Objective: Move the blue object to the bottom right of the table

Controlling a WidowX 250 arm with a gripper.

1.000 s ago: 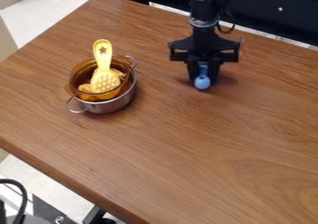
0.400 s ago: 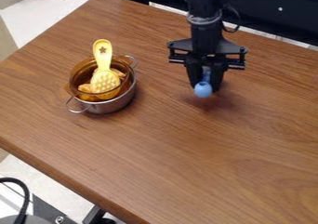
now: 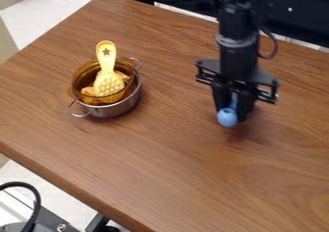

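My gripper hangs over the right half of the wooden table, shut on the blue object. The rounded light-blue end of that object sticks out below and toward the camera, while its narrower part lies between the fingers and is partly hidden. A shadow falls on the wood beneath and to the right, and the object appears held above the surface.
Left of the gripper stands a metal pot with an amber bowl in it, holding a yellow spatula and orange-yellow pieces. A black barrier runs behind the table's far edge.
The gripper has moved toward the camera and to the right, carrying the blue object with it. Pot, bowl and spatula have stayed in place.
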